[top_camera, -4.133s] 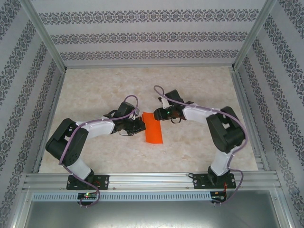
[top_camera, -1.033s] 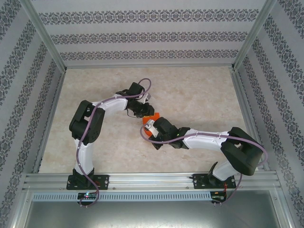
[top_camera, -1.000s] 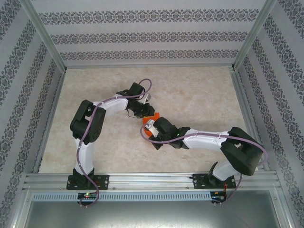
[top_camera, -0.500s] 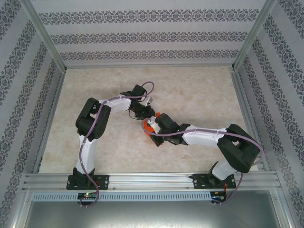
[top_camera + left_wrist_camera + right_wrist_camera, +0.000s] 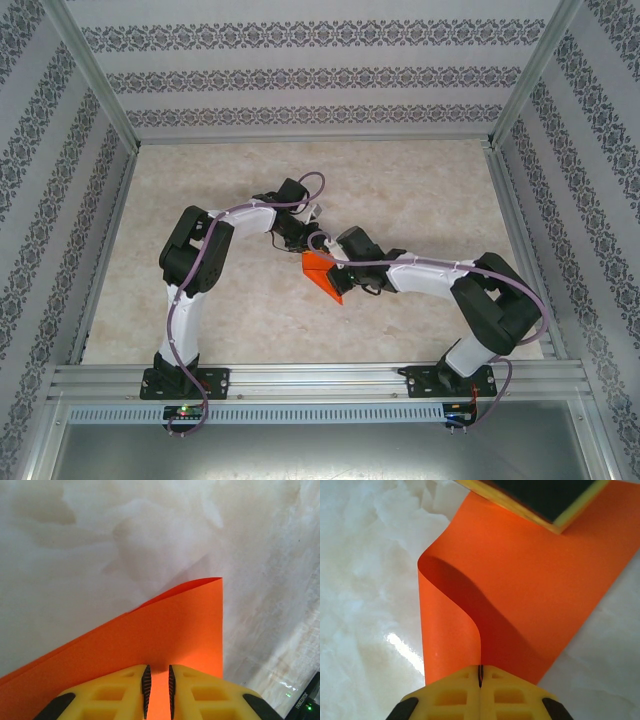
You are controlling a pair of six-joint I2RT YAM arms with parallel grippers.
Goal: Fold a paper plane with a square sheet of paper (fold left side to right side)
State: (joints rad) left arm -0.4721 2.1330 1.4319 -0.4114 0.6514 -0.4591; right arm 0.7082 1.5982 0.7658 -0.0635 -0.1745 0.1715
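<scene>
While right pincer (image 5: 480,672) pinches paper (image 5: 530,580), left pincer (image 5: 157,672) apparently presses.

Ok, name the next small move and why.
Probably carry the right pincer across and down, laying the flap flat: it is shut on an edge of the square sheet of paper, which arches uncreased, while the left pincer rests on it.

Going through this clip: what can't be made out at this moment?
Top external: full outline of the bright orange-red paper sheet; both arms cover its far part.
Left wrist: whether the left gripper pinches the sheet or only presses it; its yellow fingers hide the contact.
Right wrist: the sheet's lifted edge past the right gripper, cut off by the bottom edge.
</scene>
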